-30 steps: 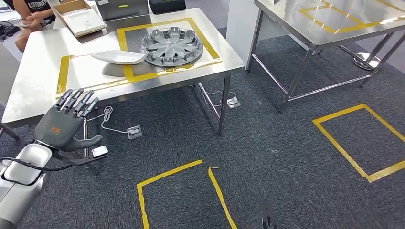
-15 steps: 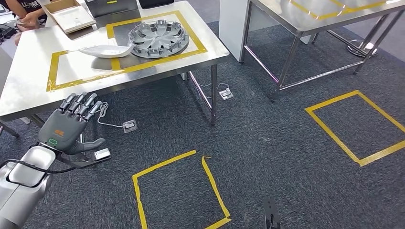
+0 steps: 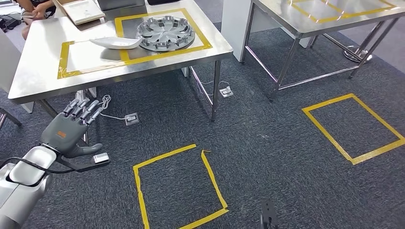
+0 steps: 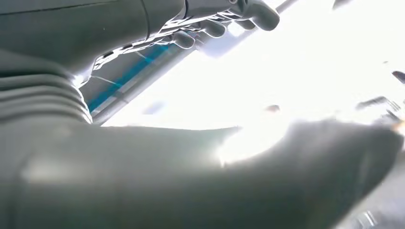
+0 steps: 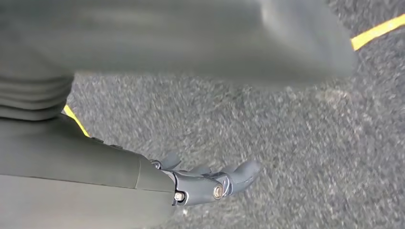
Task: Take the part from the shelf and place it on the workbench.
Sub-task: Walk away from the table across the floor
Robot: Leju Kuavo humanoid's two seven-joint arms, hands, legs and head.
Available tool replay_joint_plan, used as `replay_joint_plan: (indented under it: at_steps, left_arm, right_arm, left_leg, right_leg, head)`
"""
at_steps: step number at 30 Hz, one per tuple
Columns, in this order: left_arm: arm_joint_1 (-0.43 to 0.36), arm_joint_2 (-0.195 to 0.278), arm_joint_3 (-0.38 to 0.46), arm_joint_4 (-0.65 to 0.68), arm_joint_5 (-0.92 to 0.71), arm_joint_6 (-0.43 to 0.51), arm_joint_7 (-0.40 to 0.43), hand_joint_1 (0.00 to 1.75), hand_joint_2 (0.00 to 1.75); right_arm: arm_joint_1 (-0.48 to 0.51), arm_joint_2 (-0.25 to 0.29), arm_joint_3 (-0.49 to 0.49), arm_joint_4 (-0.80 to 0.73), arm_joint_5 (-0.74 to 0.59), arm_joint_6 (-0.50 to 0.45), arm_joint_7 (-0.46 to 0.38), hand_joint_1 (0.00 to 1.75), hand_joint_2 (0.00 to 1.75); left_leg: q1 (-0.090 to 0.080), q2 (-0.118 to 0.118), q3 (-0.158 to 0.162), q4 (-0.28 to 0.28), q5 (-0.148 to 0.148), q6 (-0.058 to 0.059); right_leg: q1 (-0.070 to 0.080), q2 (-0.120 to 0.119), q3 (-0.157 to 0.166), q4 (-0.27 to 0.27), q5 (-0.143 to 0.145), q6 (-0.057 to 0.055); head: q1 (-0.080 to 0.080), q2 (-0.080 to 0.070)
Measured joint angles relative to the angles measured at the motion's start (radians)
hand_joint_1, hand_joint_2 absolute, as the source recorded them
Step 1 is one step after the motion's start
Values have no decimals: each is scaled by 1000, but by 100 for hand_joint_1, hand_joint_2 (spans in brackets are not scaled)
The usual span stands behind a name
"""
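Observation:
On the steel workbench (image 3: 43, 78), a silver wheel cover (image 3: 165, 33) lies inside a yellow tape frame at the far side. A white curved shell part (image 3: 116, 43) lies just to its left, across the tape line. My left hand (image 3: 69, 128) hangs low at the left, in front of the bench's near edge. It holds nothing, with its fingers (image 4: 215, 26) stretched out and its thumb apart. My right hand (image 5: 205, 183) hangs over the grey carpet with its fingers loosely extended and nothing in it.
A second steel table (image 3: 305, 26) stands at the back right beside a white pillar (image 3: 233, 21). Yellow tape squares (image 3: 176, 186) (image 3: 356, 126) mark the carpet. Floor sockets and a white cable (image 3: 131, 118) lie under the workbench. A person (image 3: 33, 7) sits beside an open cardboard box (image 3: 81, 10).
The whole picture has shifted, so the camera has moved; the workbench now sits slightly further right in view. My left hand stays spread and holds nothing.

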Motion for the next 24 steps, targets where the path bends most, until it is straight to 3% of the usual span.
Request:
replay_joint_plan:
  at_steps: [1,2,3,6,7,10,11,19,24]
  left_arm:
    - [4,-1,0,7,0,-17,-2,0,175]
    - [8,-1,0,12,-1,-28,10,0,175]
    - [12,-2,0,17,-3,-34,36,0,175]
    - [14,-8,0,25,-9,-27,103,0,175]
    - [14,-8,0,26,-8,-23,103,0,175]
    - [16,-8,5,31,7,-30,72,0,175]
    - [16,-9,8,33,9,-37,64,0,175]
    - [15,-9,16,39,-2,-40,58,0,175]
    - [16,-9,25,40,11,-61,34,0,175]
  right_arm:
    - [0,0,-3,0,-4,9,-4,0,175]
    - [1,0,-6,0,-8,14,-6,0,175]
    - [1,-1,-8,0,-9,17,-6,0,175]
    - [1,0,-11,0,-10,20,-11,0,175]
    - [0,0,-12,0,-11,21,-14,0,175]
    - [0,1,-19,1,-18,26,-26,0,44]
    - [0,1,-22,1,-20,27,-28,0,0]
    - [-1,0,-28,1,-20,36,-35,0,0]
    - [-1,-1,-29,1,-19,37,-35,0,0]
  left_leg:
    - [-1,0,-5,2,3,1]
    - [-1,0,-9,4,4,2]
    - [0,0,-12,8,4,1]
    - [3,-2,-21,27,-5,-8]
    - [1,-3,-26,33,-7,-12]
    - [-5,-6,-34,35,-5,-22]
    - [-5,-5,-33,33,-5,-24]
    - [-4,-5,-31,26,1,-34]
    - [-4,-5,-31,26,4,-34]
  right_leg:
    - [-1,0,-20,55,-22,4]
    - [-2,0,-26,79,-25,8]
    - [-5,0,-12,64,-9,14]
    - [-16,1,87,-115,65,29]
    - [-16,1,107,-155,72,21]
    - [-12,1,113,-174,64,-9]
    - [-12,1,113,-174,64,-8]
    - [-7,2,112,-174,66,-14]
    - [-8,2,113,-174,69,-14]
  head:
    - [0,0]
    - [0,0]
    - [0,0]
    - [2,0]
    - [3,0]
    - [2,0]
    - [2,0]
    - [2,0]
    - [2,0]
